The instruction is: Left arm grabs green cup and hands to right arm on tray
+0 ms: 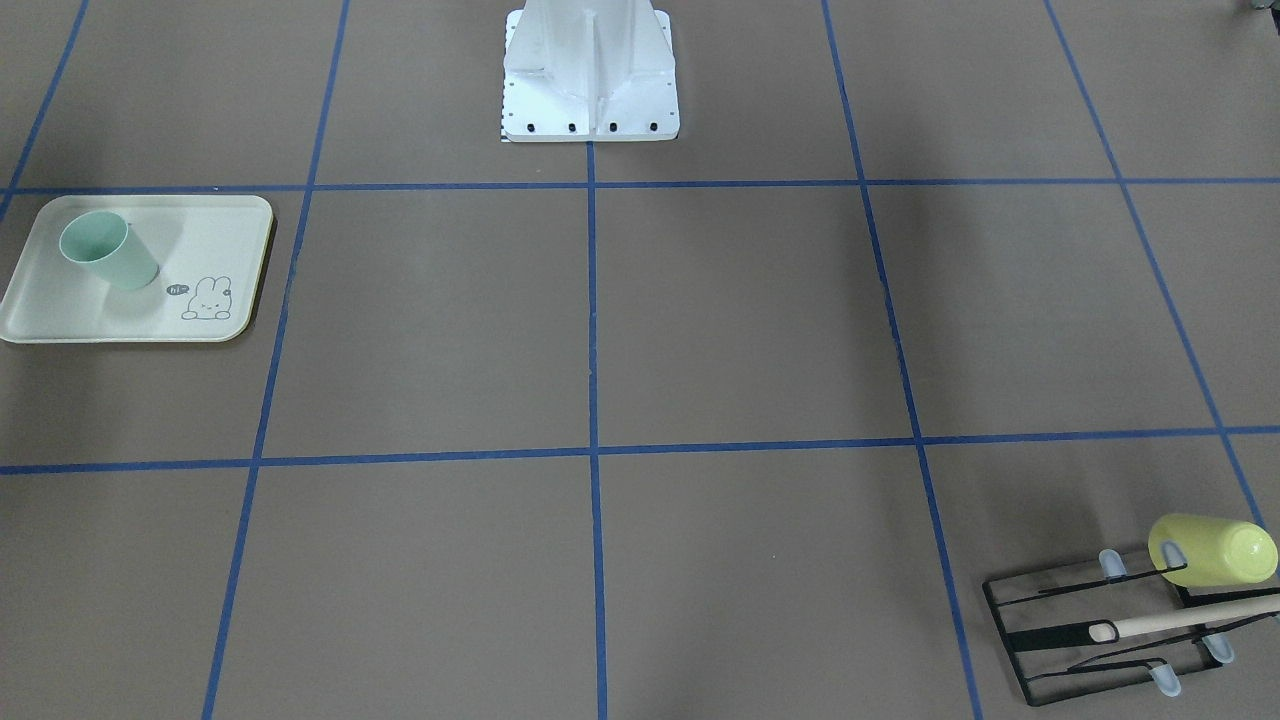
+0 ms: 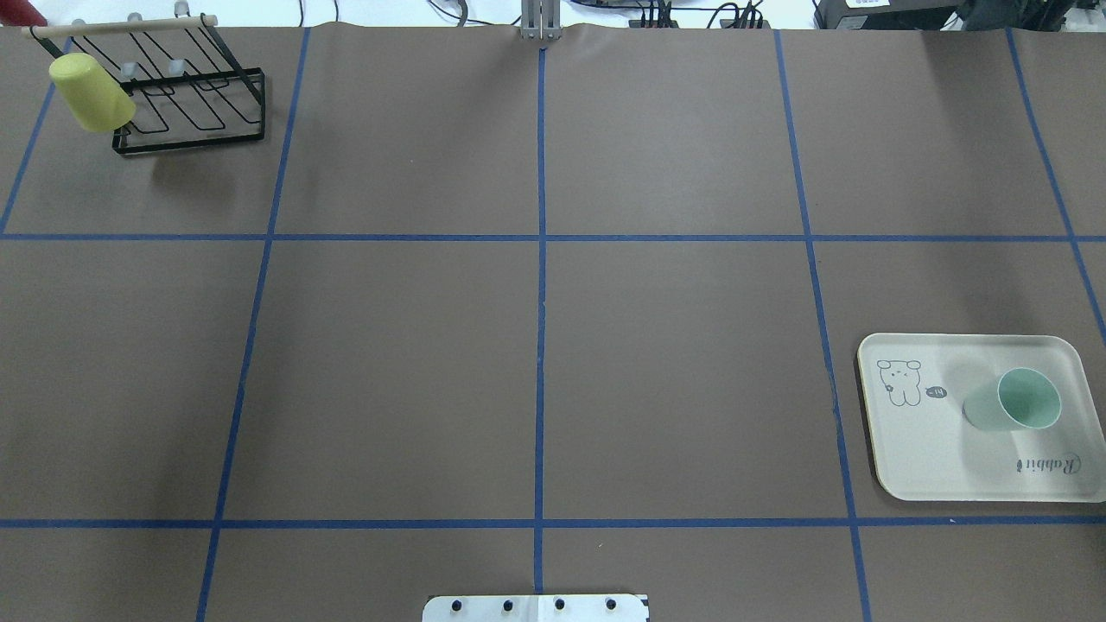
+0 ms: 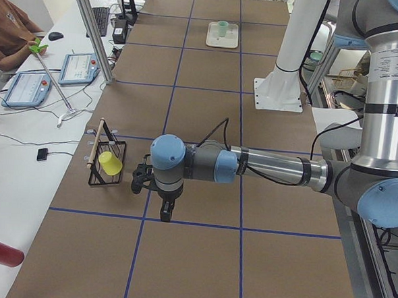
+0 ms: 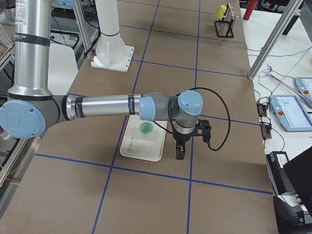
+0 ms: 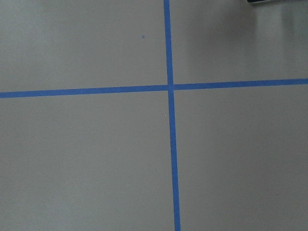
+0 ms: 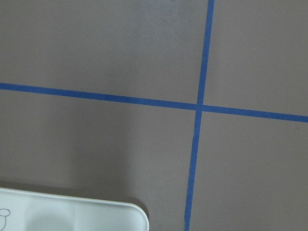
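Observation:
The pale green cup [image 1: 105, 250] stands upright on the cream tray [image 1: 215, 225], also in the overhead view (cup [image 2: 1020, 402], tray [image 2: 924, 449]). No gripper touches it. My left gripper [image 3: 164, 213] shows only in the exterior left view. It points down above the table beside the black wire rack [image 3: 107, 163], far from the cup, and I cannot tell whether it is open or shut. My right gripper [image 4: 180, 152] shows only in the exterior right view. It points down just off the tray's [image 4: 136, 147] edge, and I cannot tell its state either. A tray corner [image 6: 72, 214] shows in the right wrist view.
A yellow-green cup [image 2: 91, 91] hangs on the black wire rack [image 2: 199, 117] with a wooden bar at the table's far-left corner. The white robot base [image 1: 590, 80] stands at the near middle edge. An operator [image 3: 7, 29] and tablets are beside the table.

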You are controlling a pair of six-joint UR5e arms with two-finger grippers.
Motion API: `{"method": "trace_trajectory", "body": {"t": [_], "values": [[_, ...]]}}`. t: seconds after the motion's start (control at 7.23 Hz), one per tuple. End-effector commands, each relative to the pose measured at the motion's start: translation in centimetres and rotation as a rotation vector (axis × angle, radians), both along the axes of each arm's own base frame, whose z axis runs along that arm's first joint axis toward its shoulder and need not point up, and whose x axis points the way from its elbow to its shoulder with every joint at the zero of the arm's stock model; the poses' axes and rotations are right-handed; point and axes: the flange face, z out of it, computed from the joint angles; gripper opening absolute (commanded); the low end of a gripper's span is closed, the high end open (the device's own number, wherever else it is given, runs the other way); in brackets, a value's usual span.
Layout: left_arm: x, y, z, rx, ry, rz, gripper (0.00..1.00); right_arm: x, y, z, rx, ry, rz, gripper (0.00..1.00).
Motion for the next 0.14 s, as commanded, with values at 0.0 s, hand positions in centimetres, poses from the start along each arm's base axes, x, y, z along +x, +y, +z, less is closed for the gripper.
{"method": "trace_trajectory", "body": {"t": [0.0], "values": [[0.01, 0.11, -0.01, 0.001, 0.000, 0.000, 1.00, 0.00, -0.01, -0.03, 0.001, -0.001, 0.000, 1.00]]}}
